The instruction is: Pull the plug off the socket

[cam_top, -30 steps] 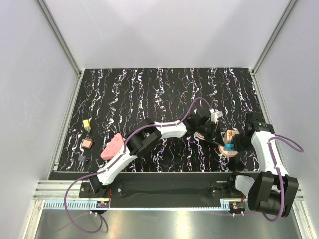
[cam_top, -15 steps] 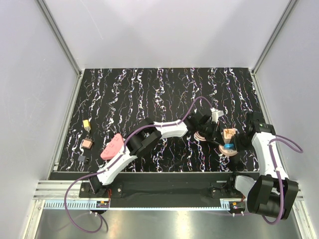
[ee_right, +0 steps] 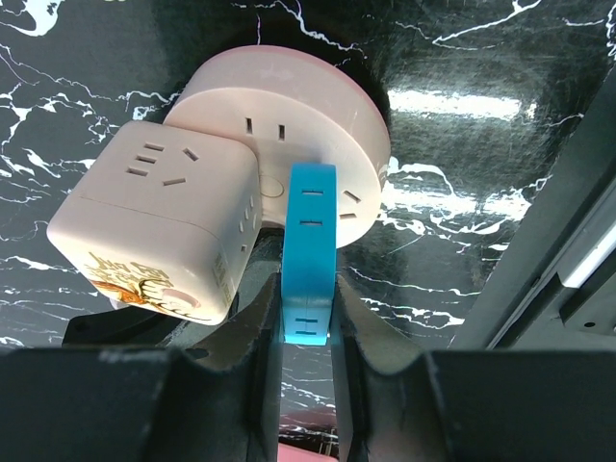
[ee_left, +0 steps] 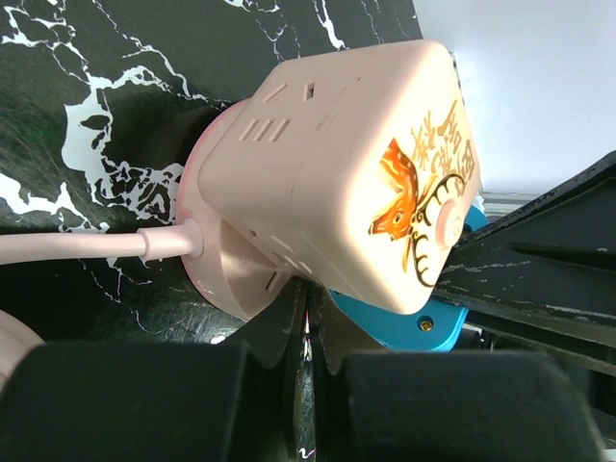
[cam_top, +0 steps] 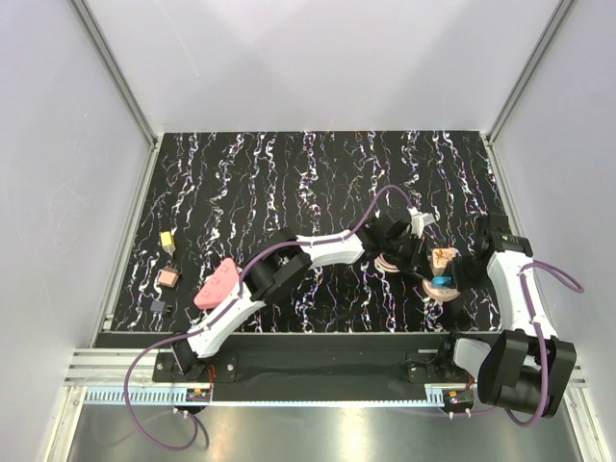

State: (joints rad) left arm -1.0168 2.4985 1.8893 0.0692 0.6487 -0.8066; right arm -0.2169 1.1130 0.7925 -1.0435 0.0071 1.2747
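The right gripper (ee_right: 306,313) is clenched on the blue plug (ee_right: 310,231), which sits plugged into the pink socket (ee_right: 289,125) at the lower right of the top view (near the right arm). The left gripper (ee_left: 310,322) is closed, its tips just beside the socket's round base.

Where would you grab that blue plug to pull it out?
Pinch the blue plug across its two broad flat faces, coming from its free outer end: it is a thin slab sticking straight out of the pink socket.
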